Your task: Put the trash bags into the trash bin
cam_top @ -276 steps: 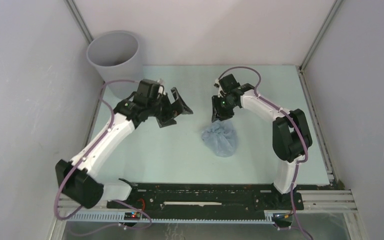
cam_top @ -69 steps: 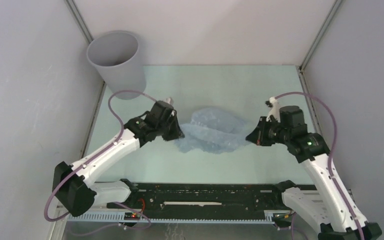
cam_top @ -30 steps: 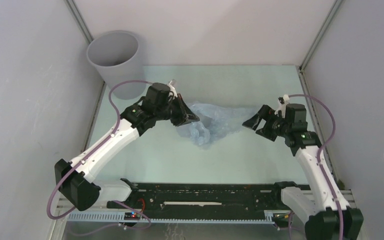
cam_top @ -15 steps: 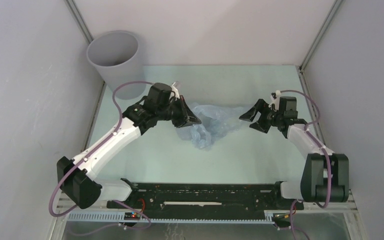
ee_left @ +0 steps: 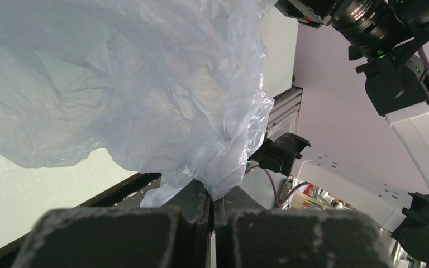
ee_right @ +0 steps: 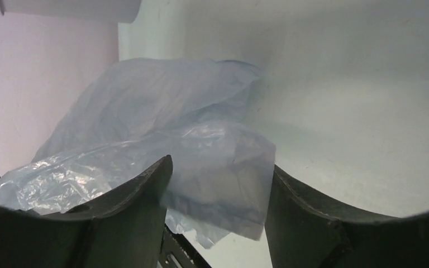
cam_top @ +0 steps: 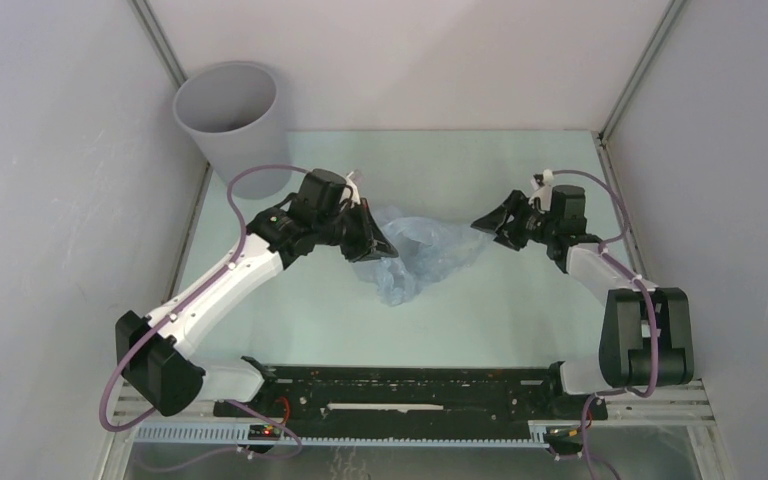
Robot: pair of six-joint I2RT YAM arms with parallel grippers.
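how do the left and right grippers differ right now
The left gripper has its jaws shut, pinching the trash bag; the right gripper has its jaws open and holds nothing. The left sits at the bag's left edge, the right at its right edge. Both face the bag.

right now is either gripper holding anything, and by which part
The left gripper is shut on the trash bag, pinching a bunched edge of the plastic. The right gripper is open and holds nothing.
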